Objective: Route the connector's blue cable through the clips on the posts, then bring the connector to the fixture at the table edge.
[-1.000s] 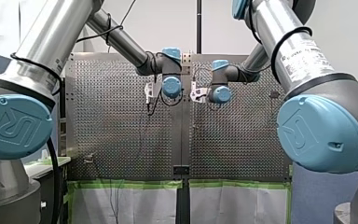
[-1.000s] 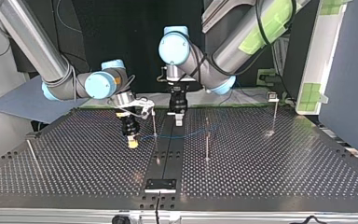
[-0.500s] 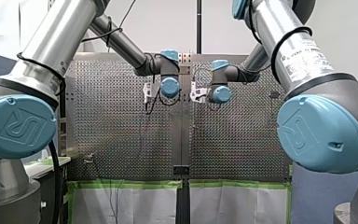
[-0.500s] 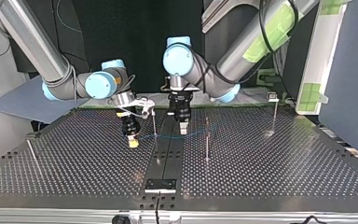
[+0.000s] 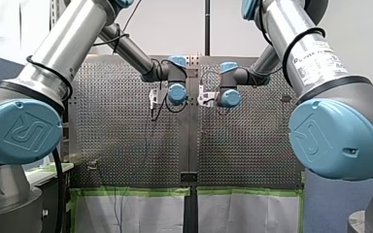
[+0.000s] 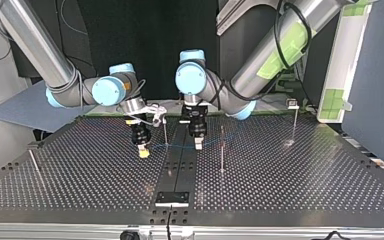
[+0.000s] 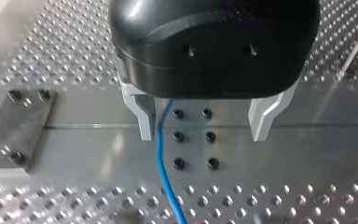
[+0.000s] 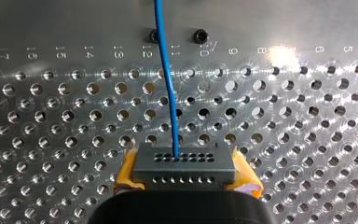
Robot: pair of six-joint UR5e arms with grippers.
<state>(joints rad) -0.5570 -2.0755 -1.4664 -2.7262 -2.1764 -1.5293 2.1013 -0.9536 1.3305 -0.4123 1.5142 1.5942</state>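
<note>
1. Our right pincer (image 6: 142,151) is clamped on the grey connector (image 8: 185,164), held between its yellow pads (image 8: 127,170) just above the counter (image 6: 290,185).
2. The blue cable (image 7: 161,154) leaves the connector, crosses the centre rail (image 6: 180,165) and passes a thin post (image 6: 166,134) toward a second post (image 6: 222,152).
3. Our left pincer (image 7: 204,123) stands open astride the cable and grips nothing; the cable lies just inside one finger (image 7: 144,119).
4. We judge the routing step to be in hand. We cannot tell whether any clip holds the cable.
5. The next move calls for the left pincer to close on the cable and guide it to a clip, while the right pincer steadies the connector.
</note>
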